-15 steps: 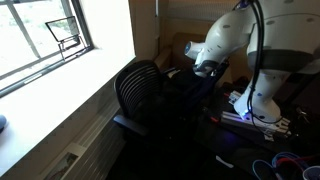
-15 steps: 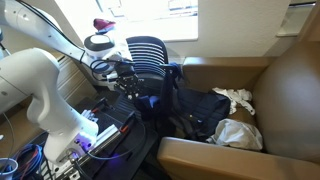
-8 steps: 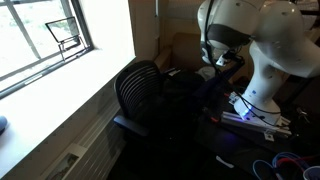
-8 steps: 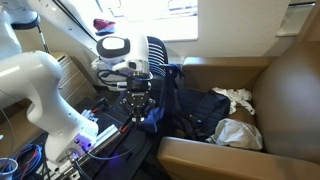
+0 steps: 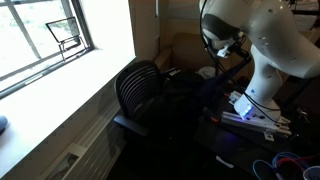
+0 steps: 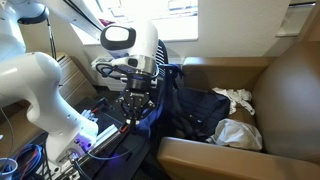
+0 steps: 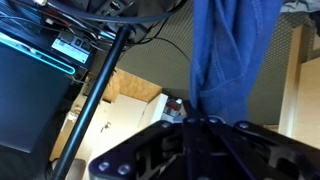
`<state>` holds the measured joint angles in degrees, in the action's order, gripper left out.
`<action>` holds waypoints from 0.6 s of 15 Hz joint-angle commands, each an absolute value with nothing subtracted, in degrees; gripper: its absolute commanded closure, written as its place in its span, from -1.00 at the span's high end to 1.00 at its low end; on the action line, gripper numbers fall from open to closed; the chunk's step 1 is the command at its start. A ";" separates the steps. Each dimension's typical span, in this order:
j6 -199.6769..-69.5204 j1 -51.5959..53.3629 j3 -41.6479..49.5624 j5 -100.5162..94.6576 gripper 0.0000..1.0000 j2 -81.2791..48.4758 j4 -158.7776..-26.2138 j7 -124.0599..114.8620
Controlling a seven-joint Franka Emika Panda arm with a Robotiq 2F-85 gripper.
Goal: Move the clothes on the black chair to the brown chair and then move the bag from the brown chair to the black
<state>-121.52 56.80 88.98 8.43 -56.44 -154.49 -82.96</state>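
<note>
My gripper [image 6: 134, 108] hangs fingers down in front of the black chair [image 5: 138, 88] and is shut on a blue garment. In the wrist view the blue fabric [image 7: 225, 60] runs out from between the closed jaws of the gripper [image 7: 205, 128]. The dark bag still lies on the seat of the brown chair [image 6: 290, 90]. Whitish clothes [image 6: 236, 98] lie on that same seat beside the bag, with another pale bundle [image 6: 240, 134] nearer the front. The ribbed chair back is mostly hidden behind my arm in an exterior view.
The robot base with lit electronics [image 6: 95, 135] and loose cables [image 6: 20, 160] stands beside the chairs. A window [image 5: 50, 35] with a wide sill runs along the wall behind the black chair. Cardboard and a dark stand rod [image 7: 95, 110] lie below the gripper.
The arm has swung away from the black chair's seat, and the gripper has turned to point down, pulling the blue garment along. The whitish clothes have not moved.
</note>
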 commanded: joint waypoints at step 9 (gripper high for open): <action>-110.50 36.90 100.48 7.57 -0.99 -55.94 -143.74 -71.44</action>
